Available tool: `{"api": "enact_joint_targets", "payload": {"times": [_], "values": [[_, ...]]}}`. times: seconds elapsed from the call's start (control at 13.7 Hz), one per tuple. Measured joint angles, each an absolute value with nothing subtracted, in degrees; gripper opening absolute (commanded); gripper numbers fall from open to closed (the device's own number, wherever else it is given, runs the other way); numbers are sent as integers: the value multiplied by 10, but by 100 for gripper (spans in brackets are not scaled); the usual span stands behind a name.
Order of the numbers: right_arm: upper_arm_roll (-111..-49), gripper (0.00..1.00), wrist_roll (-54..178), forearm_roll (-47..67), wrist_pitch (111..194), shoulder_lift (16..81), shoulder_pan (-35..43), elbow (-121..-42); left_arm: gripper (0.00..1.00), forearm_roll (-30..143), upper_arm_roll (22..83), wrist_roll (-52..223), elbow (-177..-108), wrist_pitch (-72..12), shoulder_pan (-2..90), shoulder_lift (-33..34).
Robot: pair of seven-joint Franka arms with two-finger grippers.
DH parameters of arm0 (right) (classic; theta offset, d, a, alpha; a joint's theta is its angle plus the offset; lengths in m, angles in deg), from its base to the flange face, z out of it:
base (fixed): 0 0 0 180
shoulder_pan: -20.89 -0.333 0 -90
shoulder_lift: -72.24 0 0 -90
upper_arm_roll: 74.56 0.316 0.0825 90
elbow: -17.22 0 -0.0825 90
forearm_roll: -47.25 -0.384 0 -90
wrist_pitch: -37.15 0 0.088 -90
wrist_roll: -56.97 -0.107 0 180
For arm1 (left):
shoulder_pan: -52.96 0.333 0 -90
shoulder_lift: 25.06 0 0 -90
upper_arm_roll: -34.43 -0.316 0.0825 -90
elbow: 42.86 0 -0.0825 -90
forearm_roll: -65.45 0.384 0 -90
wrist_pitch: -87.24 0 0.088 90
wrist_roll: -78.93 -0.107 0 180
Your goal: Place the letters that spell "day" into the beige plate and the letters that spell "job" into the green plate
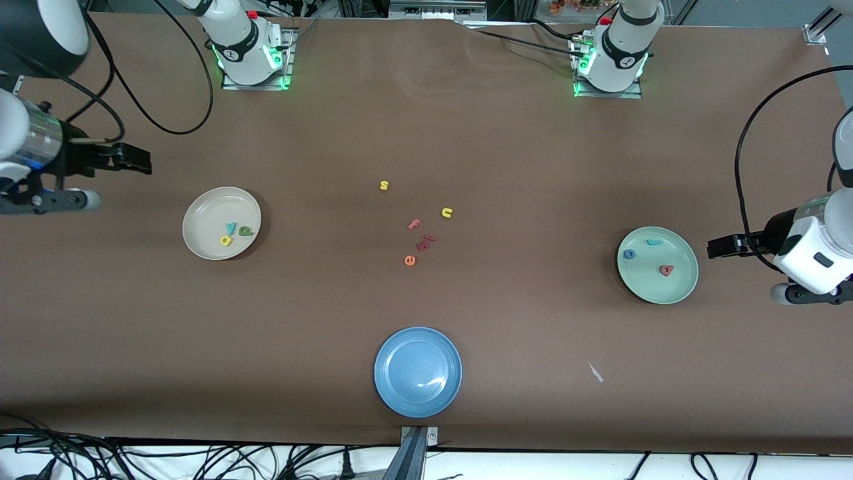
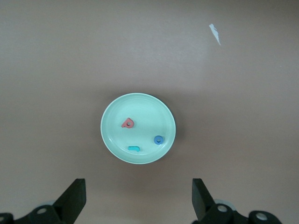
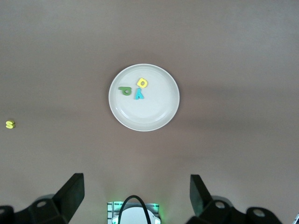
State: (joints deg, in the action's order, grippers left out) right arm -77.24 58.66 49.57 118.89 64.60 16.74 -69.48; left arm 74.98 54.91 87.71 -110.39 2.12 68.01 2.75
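The beige plate (image 1: 200,220) lies toward the right arm's end and holds a teal "y" (image 1: 231,228), a yellow "a" (image 1: 226,240) and a dark green "d" (image 1: 246,231). The right wrist view shows that plate (image 3: 145,114) with the same three letters. My right gripper (image 1: 143,161) hangs open and empty over bare table beside it. The green plate (image 1: 673,287) holds a blue "o" (image 1: 629,254), a teal "j" (image 1: 654,242) and a salmon-red "b" (image 1: 666,270). My left gripper (image 1: 714,247) is open and empty, just off that plate (image 2: 138,116).
Loose letters lie mid-table: a yellow "s" (image 1: 384,185), a yellow "n" (image 1: 446,213), a pink "f" (image 1: 414,224), dark red pieces (image 1: 426,242) and an orange "e" (image 1: 410,260). A blue plate (image 1: 418,371) sits nearest the front camera. A white scrap (image 1: 595,372) lies beside it.
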Motion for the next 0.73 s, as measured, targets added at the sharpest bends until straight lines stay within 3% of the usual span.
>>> {"api": "enact_joint_targets", "payload": {"times": [0.22, 0.44, 0.73], "values": [[-769, 100, 593, 493, 1204, 677, 201, -701, 98, 685, 412, 822, -1106, 23, 596, 5], [-758, 100, 590, 484, 1212, 707, 202, -719, 100, 684, 398, 810, -1109, 24, 586, 2], [-757, 100, 590, 467, 1314, 764, 202, -826, 100, 684, 397, 803, -1109, 24, 586, 2]]}}
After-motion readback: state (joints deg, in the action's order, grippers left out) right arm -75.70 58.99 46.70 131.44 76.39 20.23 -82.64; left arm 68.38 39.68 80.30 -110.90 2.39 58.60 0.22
